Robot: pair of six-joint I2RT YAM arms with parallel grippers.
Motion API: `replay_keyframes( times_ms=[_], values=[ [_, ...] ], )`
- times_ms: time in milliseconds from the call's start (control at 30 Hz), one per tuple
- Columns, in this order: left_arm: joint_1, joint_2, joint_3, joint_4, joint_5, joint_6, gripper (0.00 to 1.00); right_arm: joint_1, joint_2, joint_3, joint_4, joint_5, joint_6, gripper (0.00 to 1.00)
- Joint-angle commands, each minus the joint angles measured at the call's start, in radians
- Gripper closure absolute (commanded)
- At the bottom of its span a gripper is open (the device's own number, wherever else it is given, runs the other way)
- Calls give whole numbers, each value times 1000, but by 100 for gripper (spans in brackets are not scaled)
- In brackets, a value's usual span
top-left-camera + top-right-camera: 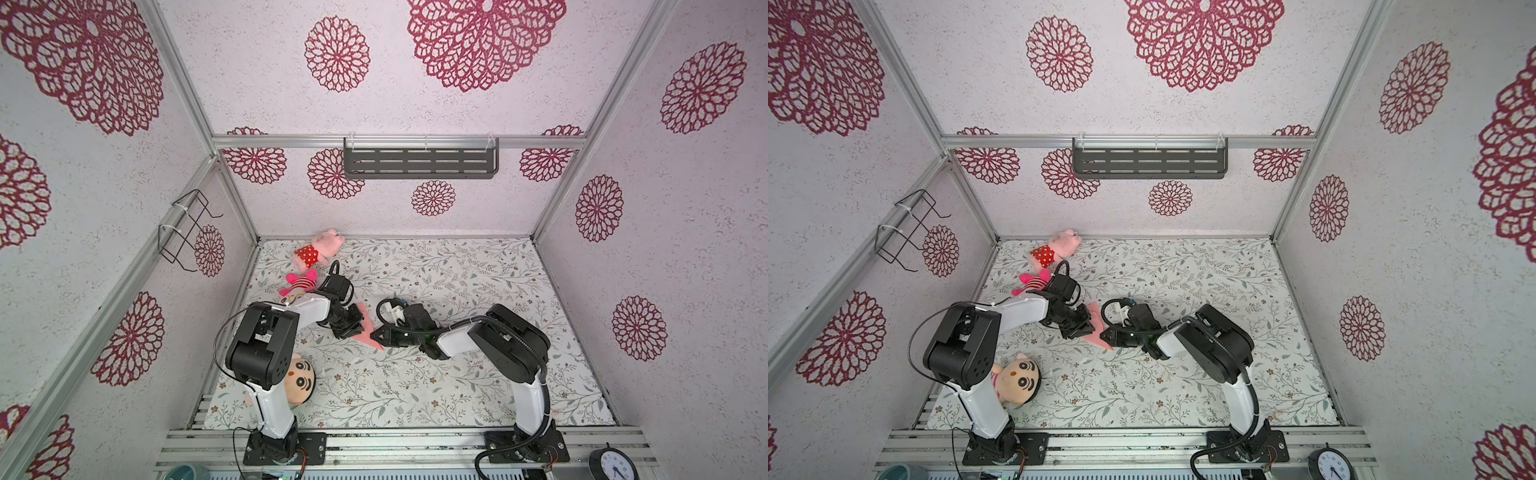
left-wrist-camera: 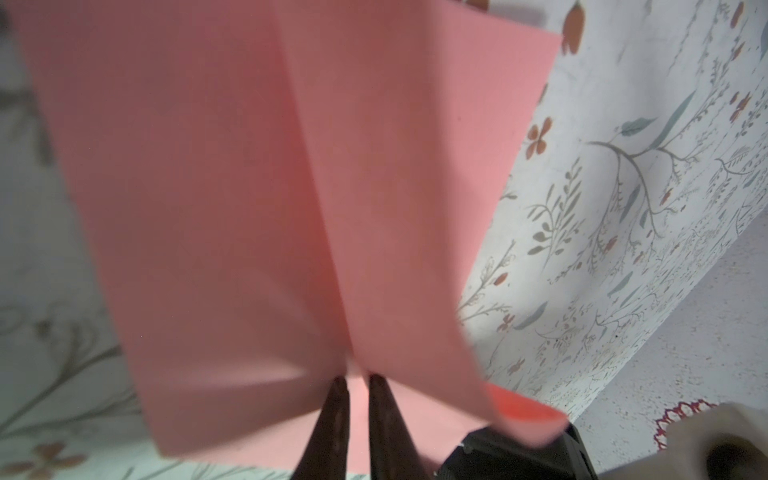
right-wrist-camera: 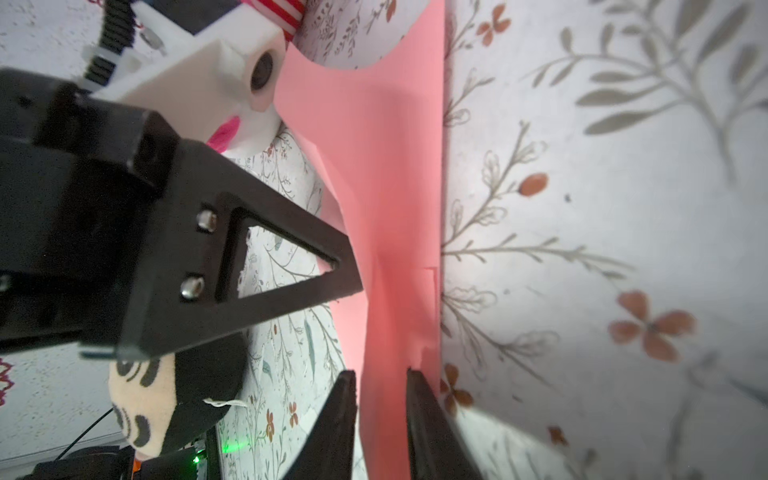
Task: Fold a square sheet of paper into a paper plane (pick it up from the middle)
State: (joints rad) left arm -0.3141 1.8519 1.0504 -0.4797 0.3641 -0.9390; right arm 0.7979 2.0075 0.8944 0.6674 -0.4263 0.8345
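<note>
The square sheet of paper (image 1: 370,341) (image 1: 1101,341) is light pink and folded into a narrow pointed shape. It sits mid-table between both grippers. My left gripper (image 1: 358,328) (image 1: 1090,328) comes from the left. In the left wrist view, that gripper (image 2: 357,384) has its jaws nearly together, not yet pinching the paper (image 2: 249,187) where two flaps meet at a crease. My right gripper (image 1: 375,334) (image 1: 1105,332) faces it from the right. In the right wrist view, the right gripper (image 3: 381,374) has its jaws apart with the paper (image 3: 395,166) standing between them.
A pink plush in a red dotted dress (image 1: 318,249) and a striped pink plush (image 1: 301,282) lie at the back left. A boy-head doll (image 1: 301,380) sits by the left arm's base. A clock (image 1: 613,463) stands at the front right. The table has a floral cloth (image 1: 457,395).
</note>
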Motion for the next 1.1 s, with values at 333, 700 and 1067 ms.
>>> replay_keyframes(
  times_ms=[333,700,1067],
  values=[
    [0,79,-32,-79,-92,-7,85,28,-134,6,-56,45,-149,83],
    [0,85,-29,-82,-92,-9,85,35,-66,60,-49,6,-133,90],
    [0,81,-29,-81,-90,-10,85,20,-20,74,-82,6,-100,88]
  ],
)
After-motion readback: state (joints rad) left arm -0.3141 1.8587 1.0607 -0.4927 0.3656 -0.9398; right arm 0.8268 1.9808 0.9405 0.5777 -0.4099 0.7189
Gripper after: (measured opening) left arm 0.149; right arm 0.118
